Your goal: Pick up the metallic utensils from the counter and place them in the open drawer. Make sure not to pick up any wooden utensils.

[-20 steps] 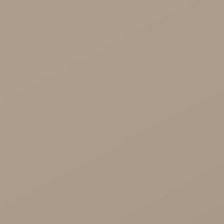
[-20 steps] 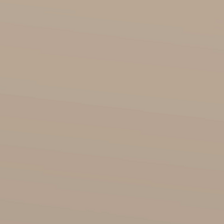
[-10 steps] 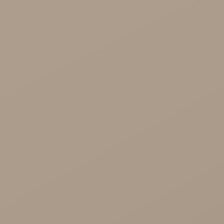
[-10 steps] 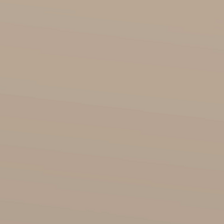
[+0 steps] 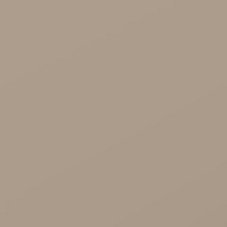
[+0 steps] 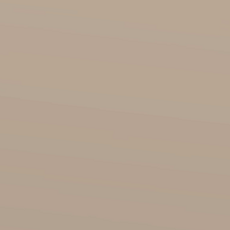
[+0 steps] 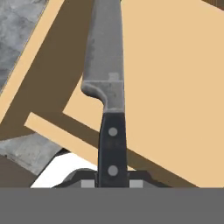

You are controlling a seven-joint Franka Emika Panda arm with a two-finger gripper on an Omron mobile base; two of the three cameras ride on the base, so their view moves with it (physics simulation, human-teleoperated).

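Currently gripper [image 7: 112,183] is clamped on the knife [image 7: 107,87] by its black handle, blade pointing away over the open drawer [image 7: 175,87], light-wood bottom below

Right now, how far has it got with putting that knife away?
Picking up looks done: the black-handled knife with the grey steel blade sits clamped in the gripper, its handle between the fingertips. In hand is the carry: the blade points out over the light-wood open drawer, above its pale floor. Left: releasing the knife into it. The other utensils can't be judged, since both base views show flat tan.
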